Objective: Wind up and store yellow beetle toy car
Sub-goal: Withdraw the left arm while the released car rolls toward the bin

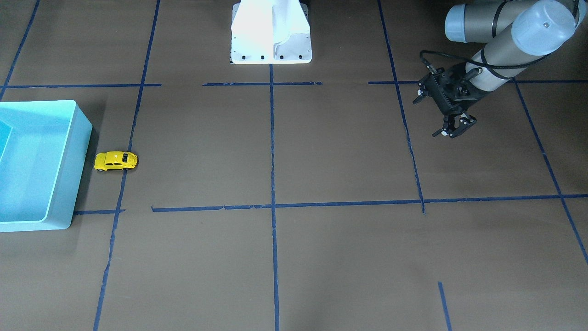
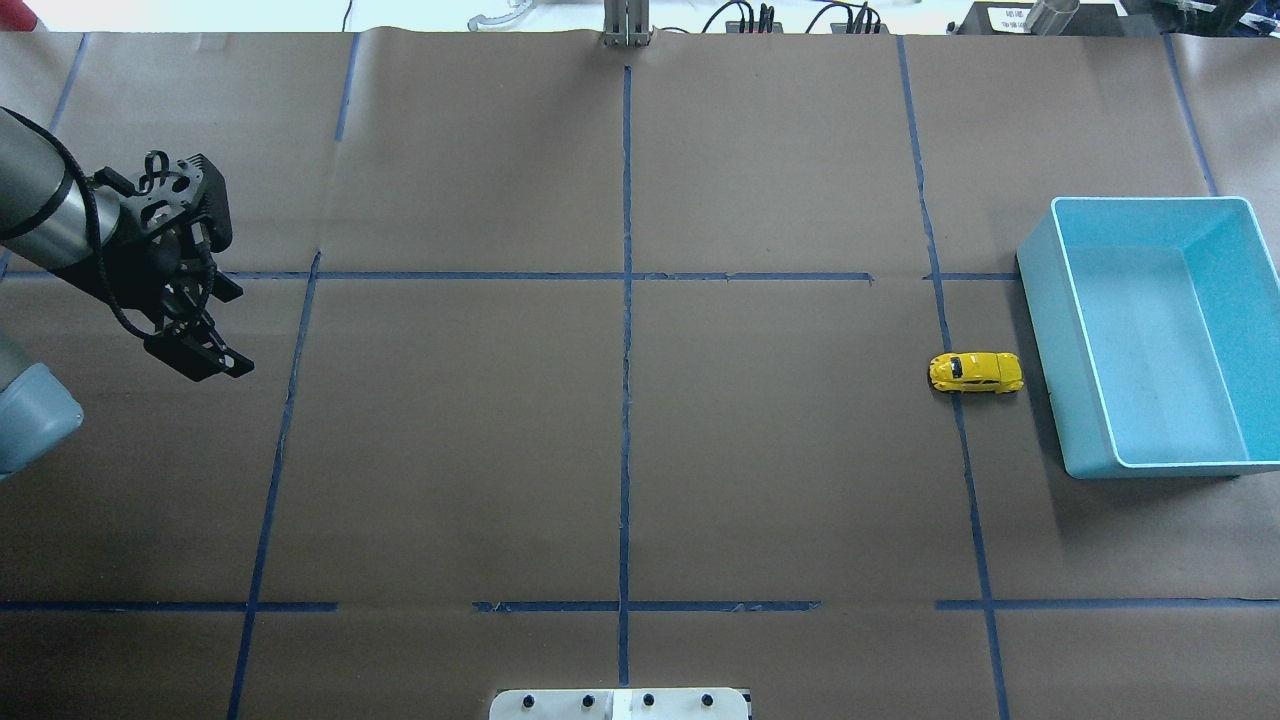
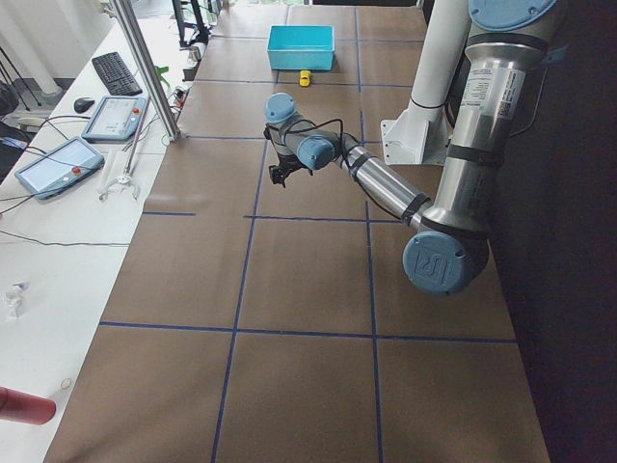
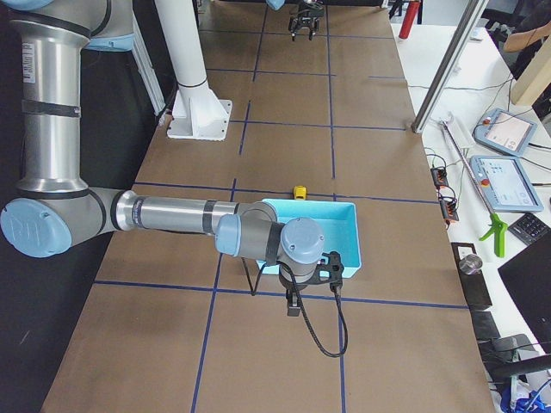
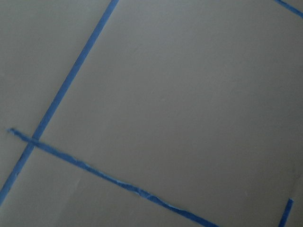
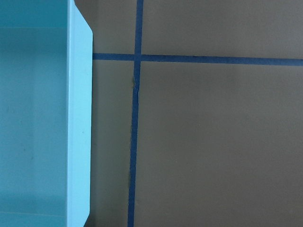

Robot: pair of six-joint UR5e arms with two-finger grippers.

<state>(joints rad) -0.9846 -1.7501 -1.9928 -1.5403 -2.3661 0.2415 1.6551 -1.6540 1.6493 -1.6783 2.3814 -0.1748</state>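
Observation:
The yellow beetle toy car (image 1: 115, 161) stands on its wheels on the brown table, just beside the outer wall of the light blue bin (image 1: 79, 174). In the overhead view the car (image 2: 975, 372) is left of the bin (image 2: 1046, 340). My left gripper (image 2: 205, 360) hovers empty at the far other end of the table, its fingers apart; it also shows in the front-facing view (image 1: 452, 131). My right gripper (image 4: 293, 305) shows only in the right side view, above the table by the bin's near side; it is open. The right wrist view shows the bin's rim (image 6: 78, 118).
The bin is empty. The robot's white base (image 1: 271, 37) stands at the table's middle edge. Blue tape lines (image 2: 626, 350) grid the brown paper. Tablets and cables lie on the side bench (image 4: 508, 172).

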